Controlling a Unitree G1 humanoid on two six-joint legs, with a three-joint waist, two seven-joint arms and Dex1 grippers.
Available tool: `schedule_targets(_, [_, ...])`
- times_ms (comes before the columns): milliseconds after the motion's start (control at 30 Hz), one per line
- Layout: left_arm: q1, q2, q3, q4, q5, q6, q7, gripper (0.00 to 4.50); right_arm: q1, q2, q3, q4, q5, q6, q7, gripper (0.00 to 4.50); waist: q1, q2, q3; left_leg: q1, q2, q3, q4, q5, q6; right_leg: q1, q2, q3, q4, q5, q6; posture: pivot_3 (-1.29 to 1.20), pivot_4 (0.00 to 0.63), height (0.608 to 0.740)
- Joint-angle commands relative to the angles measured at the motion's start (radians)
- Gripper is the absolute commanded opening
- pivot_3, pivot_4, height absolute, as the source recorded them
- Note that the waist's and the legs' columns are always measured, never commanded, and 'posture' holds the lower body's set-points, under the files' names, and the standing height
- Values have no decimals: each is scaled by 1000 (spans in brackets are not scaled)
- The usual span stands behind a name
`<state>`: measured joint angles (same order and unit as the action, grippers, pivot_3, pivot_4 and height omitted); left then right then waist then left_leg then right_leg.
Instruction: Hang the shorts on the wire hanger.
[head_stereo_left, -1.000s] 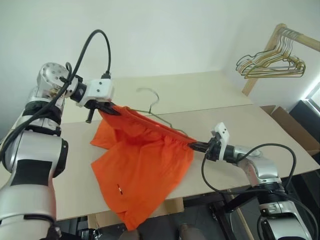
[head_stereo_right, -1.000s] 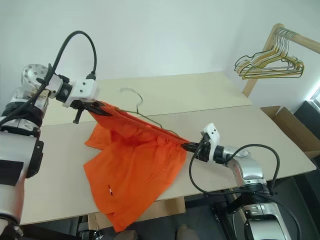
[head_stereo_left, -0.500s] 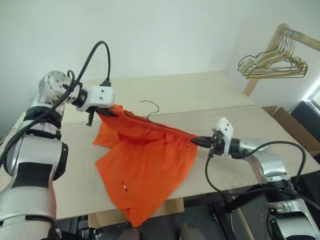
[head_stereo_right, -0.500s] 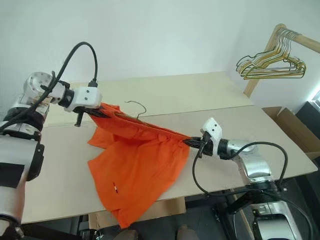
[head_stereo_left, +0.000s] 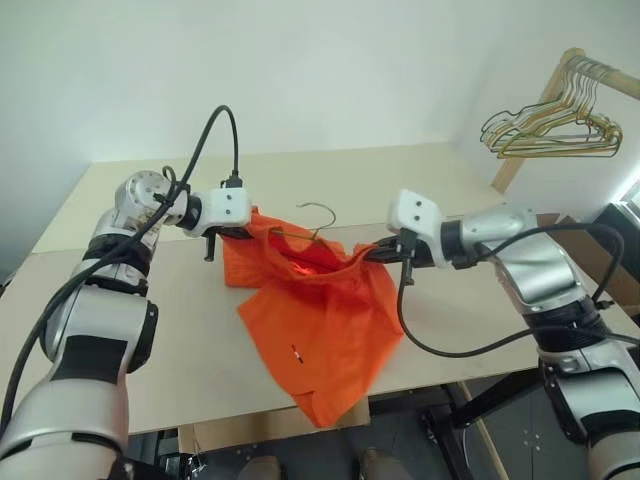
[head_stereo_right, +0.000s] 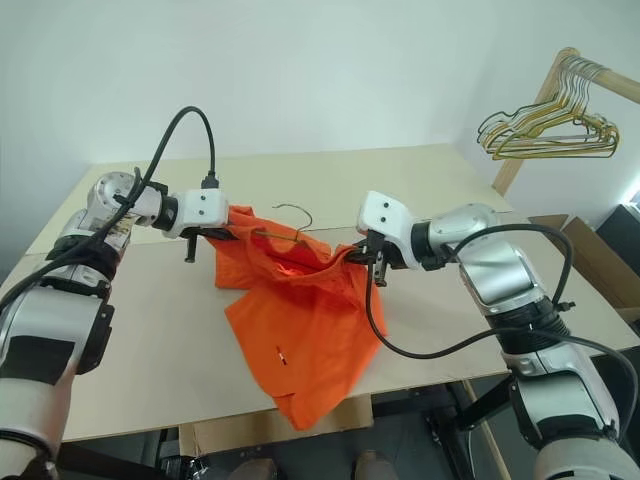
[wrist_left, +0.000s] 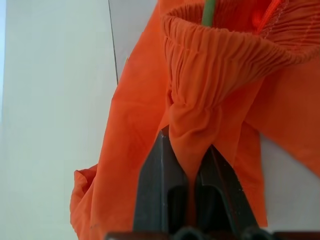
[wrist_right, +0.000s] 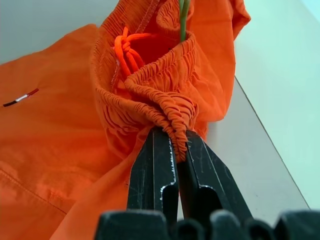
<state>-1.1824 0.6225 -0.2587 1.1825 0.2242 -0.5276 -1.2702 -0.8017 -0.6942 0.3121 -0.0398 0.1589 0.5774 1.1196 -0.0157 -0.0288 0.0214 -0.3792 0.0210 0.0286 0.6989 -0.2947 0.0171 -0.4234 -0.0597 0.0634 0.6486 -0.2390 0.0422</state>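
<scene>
Item 1: the shorts (head_stereo_left: 320, 310). Bright orange, thin fabric, gathered elastic waistband, orange drawstring knot (wrist_right: 125, 45) inside the waist opening. Held up above the desk (head_stereo_left: 130, 330) by the waistband between both arms; the waistband sags open between the two grips, and the legs hang down, the lowest corner past the desk's near edge. A tiny mark (wrist_right: 20, 98) on one leg, a short stripe in white with dark and red ends; no lettering can be read on it.

Item 2: the wire hanger (head_stereo_left: 318, 215). Thin wire; its hook rises behind the waistband, between the two grippers. The wrist views show a green length of wire (wrist_right: 183, 17) going down into the waist opening. The rest of its frame is hidden by the fabric.

Item 3: the left gripper (head_stereo_left: 245, 230). Jaws closed on the waistband at the shorts' left end; the left wrist view shows the fabric pinched between the two black fingers (wrist_left: 162, 190).

Item 4: the right gripper (head_stereo_left: 372, 252). Jaws closed on the bunched elastic at the shorts' right end, seen between the fingers (wrist_right: 152, 175) in the right wrist view.

Item 5: the bunched hangers (head_stereo_left: 550, 130). Gold and dark wire, hanging from a wooden rail (head_stereo_left: 600, 70) well apart at the far right.
</scene>
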Motion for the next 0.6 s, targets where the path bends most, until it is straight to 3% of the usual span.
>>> schedule_targets(33, [3,-8,44,-55,-54,20,-6,0,-64,15,14,-21,-17,91,-16,77,2,0,0,0,0,0,0,0,0,0,0,0,0,0,0,33,0,740])
schedule_targets(267, [32,-2,56,-79,-50,37,18,0,-142,46,39,86,-80,222,-96,77,4,0,0,-1,0,0,0,0,0,0,-1,-1,0,0,0,35,0,740])
schedule_targets(600, [74,-19,136,-134,-145,127,4,0,-120,13,37,86,-126,173,-109,77,0,0,0,-2,-1,-1,0,0,0,-1,-1,-1,0,0,0,21,0,740])
